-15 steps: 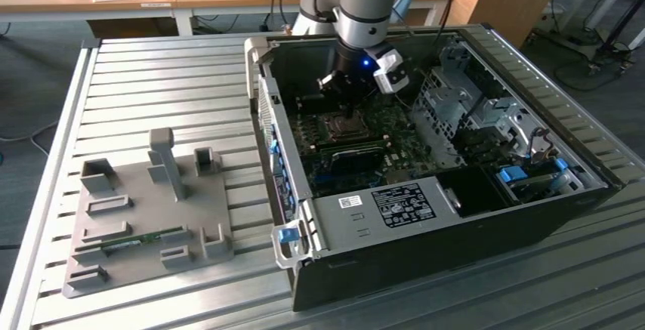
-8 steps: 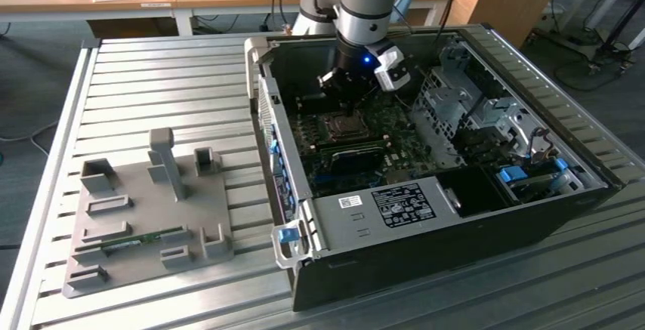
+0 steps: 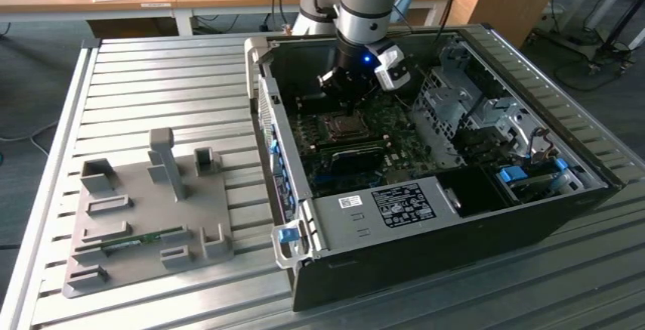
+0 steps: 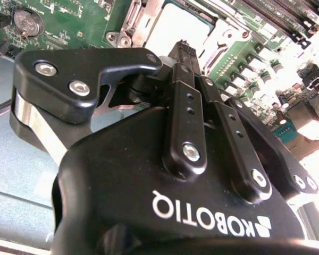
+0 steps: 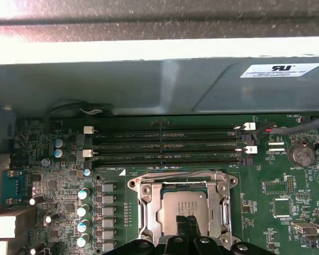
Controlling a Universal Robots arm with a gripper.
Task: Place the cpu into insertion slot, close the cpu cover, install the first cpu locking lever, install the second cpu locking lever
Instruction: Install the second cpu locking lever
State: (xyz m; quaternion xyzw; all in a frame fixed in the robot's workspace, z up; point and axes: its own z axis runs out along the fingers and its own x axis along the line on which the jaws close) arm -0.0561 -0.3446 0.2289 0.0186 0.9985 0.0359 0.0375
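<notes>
The cpu (image 5: 182, 206) lies flat in its socket on the green motherboard, its silvery top showing through the window of the cpu cover (image 5: 149, 207). The cover's metal frame lies down around the chip. My gripper (image 5: 187, 226) hovers just over the near edge of the chip, its two black fingers pressed together with nothing between them. In the second wrist view the gripper (image 4: 183, 50) points at the brightly lit socket and cover (image 4: 132, 21). In the exterior view the gripper (image 3: 347, 109) reaches down inside the open computer case, just above the socket (image 3: 344, 126).
Memory slots (image 5: 165, 143) run beside the socket, with the grey case wall (image 5: 149, 90) beyond them. A row of capacitors (image 5: 84, 210) and a coin battery (image 5: 300, 155) flank the socket. A drive cage (image 3: 473, 111) fills the case's right side. A grey fixture plate (image 3: 151, 217) lies on the slatted table.
</notes>
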